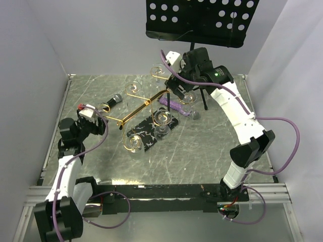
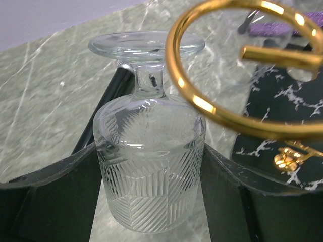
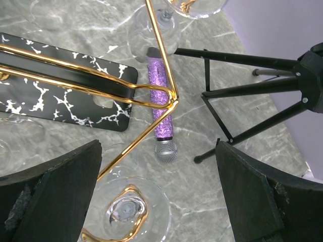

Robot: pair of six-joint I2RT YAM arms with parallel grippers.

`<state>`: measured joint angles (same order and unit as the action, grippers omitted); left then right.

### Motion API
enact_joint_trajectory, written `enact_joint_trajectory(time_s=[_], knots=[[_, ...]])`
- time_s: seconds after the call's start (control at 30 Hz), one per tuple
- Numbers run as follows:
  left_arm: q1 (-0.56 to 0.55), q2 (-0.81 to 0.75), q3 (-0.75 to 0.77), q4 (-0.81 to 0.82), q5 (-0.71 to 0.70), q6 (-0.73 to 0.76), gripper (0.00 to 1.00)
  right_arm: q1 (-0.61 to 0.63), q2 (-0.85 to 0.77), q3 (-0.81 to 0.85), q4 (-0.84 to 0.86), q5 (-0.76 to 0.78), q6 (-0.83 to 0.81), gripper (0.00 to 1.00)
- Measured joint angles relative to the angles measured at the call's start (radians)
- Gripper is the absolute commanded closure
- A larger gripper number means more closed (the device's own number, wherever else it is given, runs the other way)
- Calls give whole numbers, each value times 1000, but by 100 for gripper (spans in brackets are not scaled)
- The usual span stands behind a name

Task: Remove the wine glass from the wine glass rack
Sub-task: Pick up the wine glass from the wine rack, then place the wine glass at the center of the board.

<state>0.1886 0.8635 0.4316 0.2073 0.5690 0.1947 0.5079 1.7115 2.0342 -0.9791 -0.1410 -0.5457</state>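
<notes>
The gold wine glass rack stands mid-table on its black white-veined base. Several wine glasses hang upside down from its curled arms. My left gripper is shut on the cut-pattern bowl of one wine glass, foot upward. That glass's stem sits just left of a gold spiral arm end, outside the ring. In the top view my left gripper is at the rack's left arm tip. My right gripper is open above another glass foot cradled in a gold curl, in the top view my right gripper.
A purple microphone lies beside the rack base. The black tripod legs of the music stand stand at the back right. A black microphone lies at the back left. Walls enclose the table.
</notes>
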Motion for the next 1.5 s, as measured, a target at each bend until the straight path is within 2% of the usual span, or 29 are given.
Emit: enact_joint_trajectory(time_s=[0.17,0.37,0.5,0.73,0.9,1.1,1.3,1.4,1.5], knots=[[27,-49,19,-149,-41,67,99,0,-4,0,9,-27,11,0],[55,-32,119,-397,-158,150,99,0,-41,0,49,-56,41,0],[73,36,236,-555,-205,157,99,0,-95,-16,82,-81,61,0],[93,225,487,-828,-212,76,99,0,-278,-174,139,-114,85,1],[186,446,684,-1028,-106,-26,99,1,-382,-280,160,-134,100,5],[307,606,753,-1172,44,-115,99,54,-495,-429,165,-141,116,10],[322,648,719,-1240,278,-205,99,272,-609,-555,145,-156,61,14],[343,648,642,-1222,413,-271,99,370,-576,-497,150,-156,35,18],[383,648,556,-1205,523,-340,99,451,-467,-384,203,-132,25,22]])
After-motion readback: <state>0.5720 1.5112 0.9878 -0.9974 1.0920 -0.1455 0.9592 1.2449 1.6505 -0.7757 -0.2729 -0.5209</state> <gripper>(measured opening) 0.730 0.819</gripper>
